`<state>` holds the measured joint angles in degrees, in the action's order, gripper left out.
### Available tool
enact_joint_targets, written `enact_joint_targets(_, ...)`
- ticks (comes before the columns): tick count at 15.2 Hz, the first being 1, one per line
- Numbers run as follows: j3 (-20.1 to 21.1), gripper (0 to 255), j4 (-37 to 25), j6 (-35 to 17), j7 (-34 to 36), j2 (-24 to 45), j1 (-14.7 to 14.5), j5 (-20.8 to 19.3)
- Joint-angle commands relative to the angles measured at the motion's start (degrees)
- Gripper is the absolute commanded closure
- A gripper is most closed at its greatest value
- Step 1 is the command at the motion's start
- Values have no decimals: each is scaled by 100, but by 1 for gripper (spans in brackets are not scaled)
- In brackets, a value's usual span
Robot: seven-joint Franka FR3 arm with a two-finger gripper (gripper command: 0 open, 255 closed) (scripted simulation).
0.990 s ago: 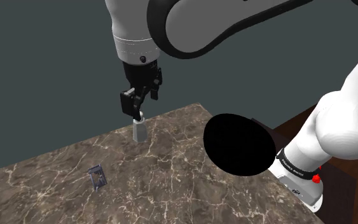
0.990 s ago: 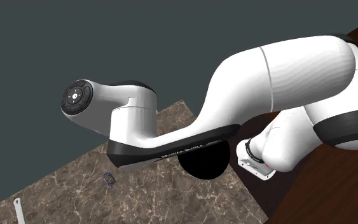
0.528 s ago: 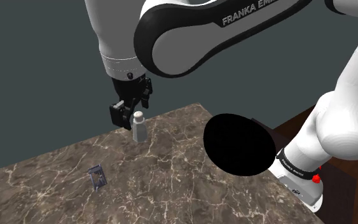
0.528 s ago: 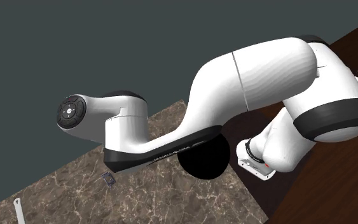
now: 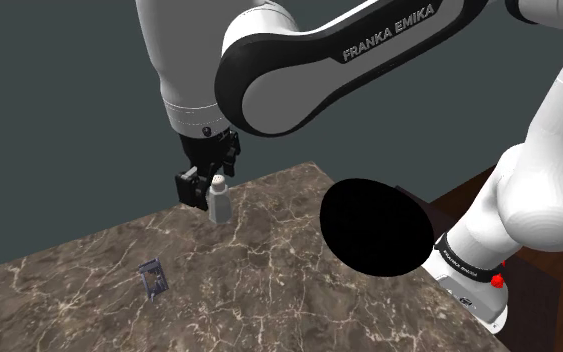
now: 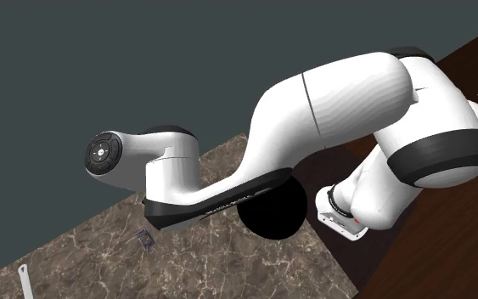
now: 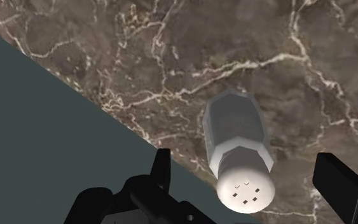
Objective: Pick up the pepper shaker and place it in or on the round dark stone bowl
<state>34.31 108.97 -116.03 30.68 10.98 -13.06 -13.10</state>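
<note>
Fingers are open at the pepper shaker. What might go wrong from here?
1. The pepper shaker stands close to the edge of the marbled table. A nudge from a finger on the way down could tip it over that edge.
2. The gripper is open at about cap height. Closing there would likely catch only the cap, and the shaker might slip on the carry to the black bowl.

Brown marble countertop (image 5: 269,295) with pale veins, its far edge meeting a plain dark grey-green backdrop (image 5: 59,110). A small dark square packet (image 5: 150,277) lies flat on the stone toward the shoulder view's left. A pale slim utensil (image 6: 24,282) rests near the second exterior view's lower left corner. Dark wood-grained surface (image 6: 432,263) borders the countertop on that view's right.
</note>
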Motion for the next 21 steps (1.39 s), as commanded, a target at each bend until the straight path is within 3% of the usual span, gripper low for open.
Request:
enact_joint_targets(1,0,0,1,-2,1,0,0,-1)
enact_joint_targets(2,0,0,1,-1,0,0,0,0)
enact_joint_targets(3,0,255,1,-1,0,0,0,0)
enact_joint_targets(12,0,255,1,-2,1,0,0,-1)
enact_joint_targets(21,40,255,-449,617,-170,-225,28,188)
